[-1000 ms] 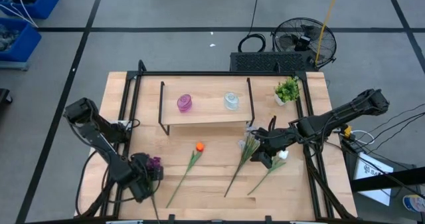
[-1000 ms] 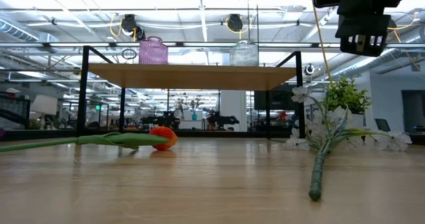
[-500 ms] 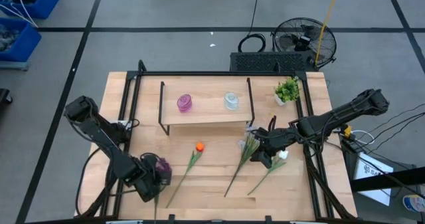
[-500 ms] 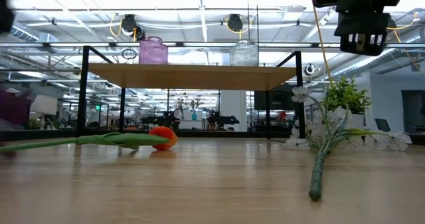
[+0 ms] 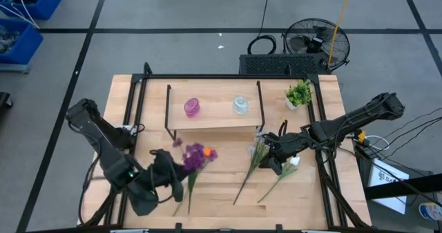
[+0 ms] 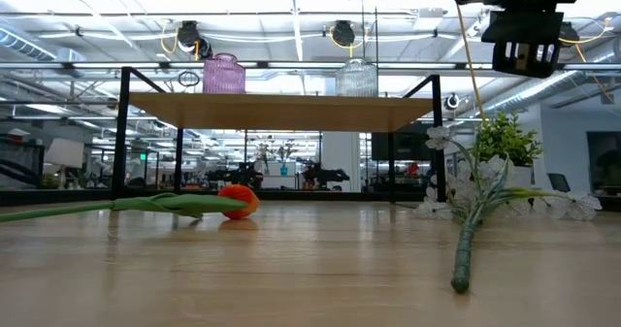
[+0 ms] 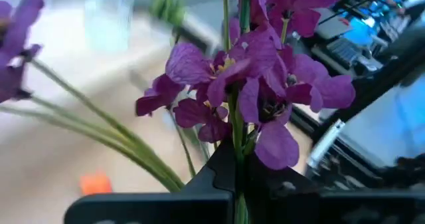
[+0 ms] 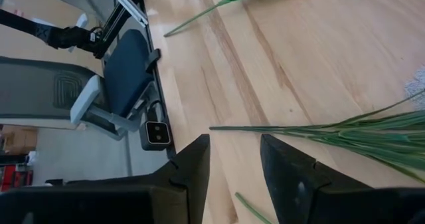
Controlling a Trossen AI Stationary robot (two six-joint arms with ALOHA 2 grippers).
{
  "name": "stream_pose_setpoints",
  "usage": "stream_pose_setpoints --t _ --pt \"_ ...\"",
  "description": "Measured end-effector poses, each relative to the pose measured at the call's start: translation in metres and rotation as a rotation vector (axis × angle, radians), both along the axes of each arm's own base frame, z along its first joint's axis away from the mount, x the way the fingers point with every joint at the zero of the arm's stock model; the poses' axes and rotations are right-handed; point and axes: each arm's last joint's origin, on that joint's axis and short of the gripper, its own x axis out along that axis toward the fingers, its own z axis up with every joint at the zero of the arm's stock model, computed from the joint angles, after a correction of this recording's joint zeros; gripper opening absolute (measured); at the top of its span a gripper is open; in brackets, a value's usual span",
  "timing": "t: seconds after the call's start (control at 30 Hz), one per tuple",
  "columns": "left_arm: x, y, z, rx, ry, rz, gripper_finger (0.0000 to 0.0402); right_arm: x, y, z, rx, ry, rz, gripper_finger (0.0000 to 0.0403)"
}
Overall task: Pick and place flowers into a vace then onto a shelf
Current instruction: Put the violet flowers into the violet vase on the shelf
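Evidently the light, limp purple flower is clamped at its stem by the left gripper; the right gripper is held apart.

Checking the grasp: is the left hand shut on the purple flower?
Shut: the left hand pinches the purple flower by its stem.

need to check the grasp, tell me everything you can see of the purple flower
The purple flower is an artificial cluster of dark purple petals with yellowish centres on thin green stalks that join one green stem. The left gripper is shut on that stem just below the blooms, its dark fingers on either side. From above, the blooms sit over the front-left table, covering part of the orange tulip. They are not seen in the low view.
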Motion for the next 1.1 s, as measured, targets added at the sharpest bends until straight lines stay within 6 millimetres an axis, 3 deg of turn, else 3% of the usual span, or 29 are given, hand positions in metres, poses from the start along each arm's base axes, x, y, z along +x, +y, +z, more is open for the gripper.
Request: stream_pose_setpoints --t 0.17,0.33,0.6,0.83,1.1 --pt "0.013 0.021 0.043 0.236 -0.009 0.005 0.0009 0.0 0.0 0.0 0.0 0.0 0.0 0.0125" --pt "0.026 0.052 0.069 0.448 0.036 0.083 0.0025 0.0 0.0 0.0 0.0 0.0 0.0 0.0125" --pt "0.034 0.1 0.109 0.729 0.165 0.241 0.0016 0.001 0.0 0.001 0.006 -0.018 0.0 0.0125" --pt "0.045 0.14 0.113 0.756 0.25 0.314 0.0008 0.003 0.001 0.005 0.007 -0.065 0.01 0.0125" --pt "0.053 0.172 0.113 0.702 0.255 0.386 0.0008 0.004 0.002 0.007 0.011 -0.088 0.012 0.0125"
